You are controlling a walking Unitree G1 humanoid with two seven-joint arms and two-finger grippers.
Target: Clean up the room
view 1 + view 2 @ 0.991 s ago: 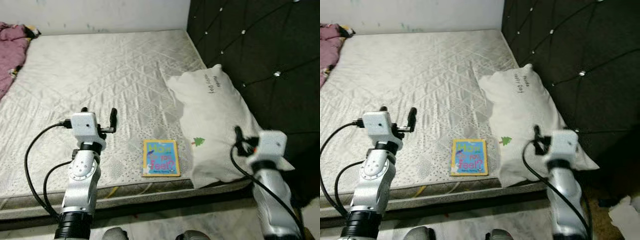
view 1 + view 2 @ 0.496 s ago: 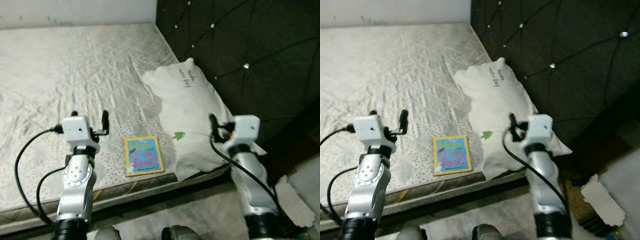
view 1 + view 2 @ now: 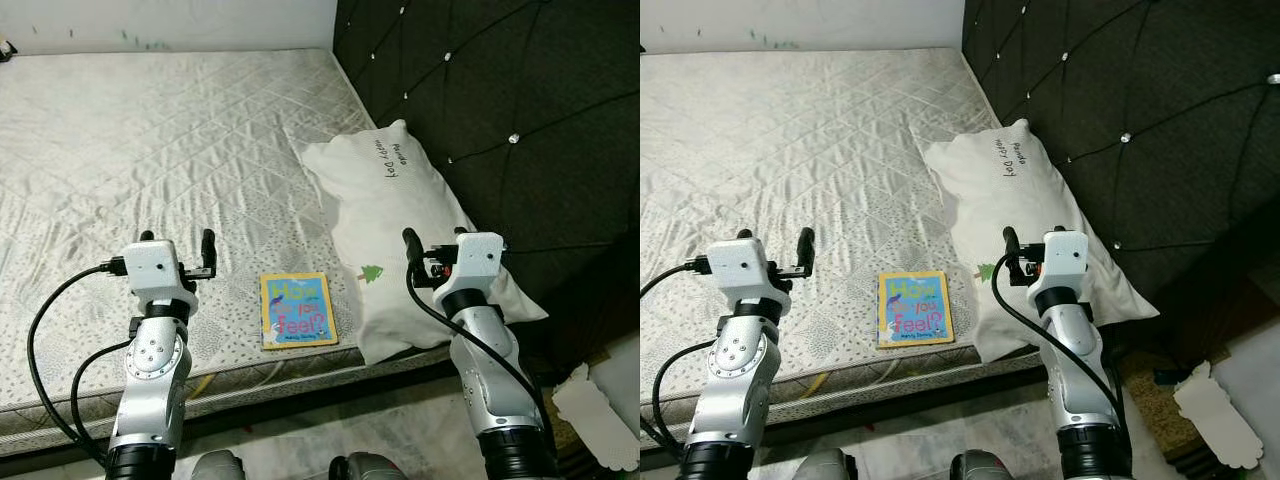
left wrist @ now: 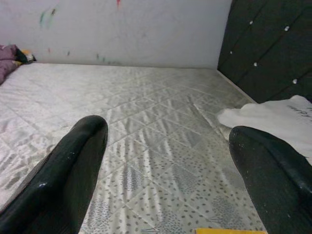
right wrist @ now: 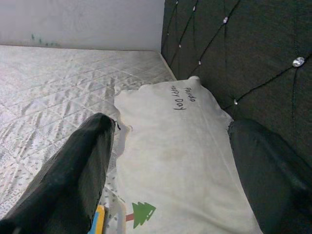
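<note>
One "Happy Day" pillow (image 5: 185, 146)

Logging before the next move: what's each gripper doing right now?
Left gripper: open, empty, above the grey quilted mattress.
Right gripper: open, empty.

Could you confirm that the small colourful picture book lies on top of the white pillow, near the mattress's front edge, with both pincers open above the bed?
Not quite: the small colourful picture book lies on the grey quilted mattress beside the white pillow, not on it, as the left eye view shows. The rest holds: it is near the front edge, and the left pincer and right pincer are open.
</note>
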